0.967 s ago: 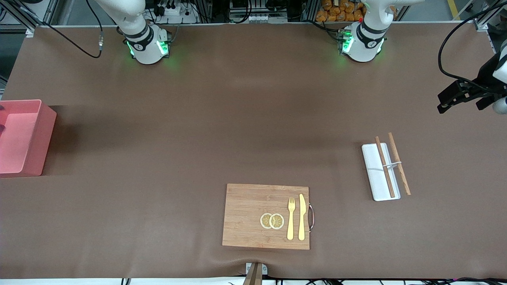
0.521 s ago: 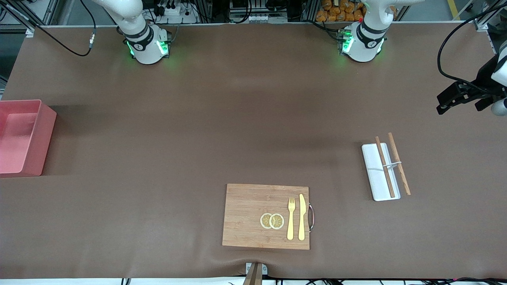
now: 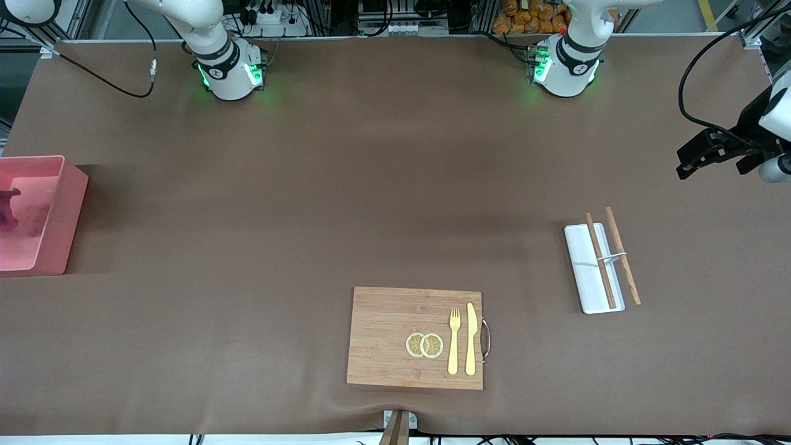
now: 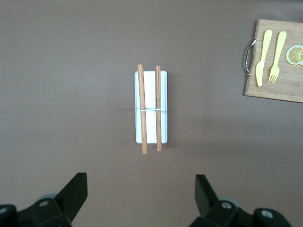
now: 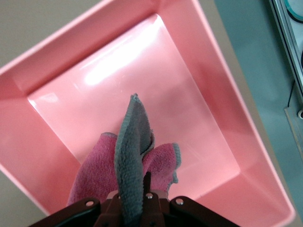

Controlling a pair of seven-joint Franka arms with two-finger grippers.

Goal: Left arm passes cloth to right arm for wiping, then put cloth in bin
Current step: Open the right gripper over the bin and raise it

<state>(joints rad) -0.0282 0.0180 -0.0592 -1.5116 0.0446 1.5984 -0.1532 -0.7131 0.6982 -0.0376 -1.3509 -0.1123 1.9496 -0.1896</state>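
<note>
**Cloth arrives over the bin**

Since a moment ago, a dark crimson shape has come into the front view at the edge of the pink rectangular plastic bin: the small soft crimson cloth with a grey reverse, which was not visible there half a second back. The left gripper has drifted only slightly, waiting in the air at the left arm's end of the table, over bare mat near the flat white rectangular tray with its two wooden sticks.

In the right wrist view the right gripper is clenched on the cloth, holding it over the open bin. The left gripper's fingers stand spread wide with nothing between them.

The cloth hangs bunched, a grey fleecy fold standing up between the jaws and pink pile drooping to either side. It looks light, limp and plush, likely to cling to the pads a little rather than slip, and it should fall loosely once let go. A pinch on a gathered fold, as here, seems the surest hold.

The wooden cutting board with its yellow fork and knife lies untouched nearest the front camera.
</note>
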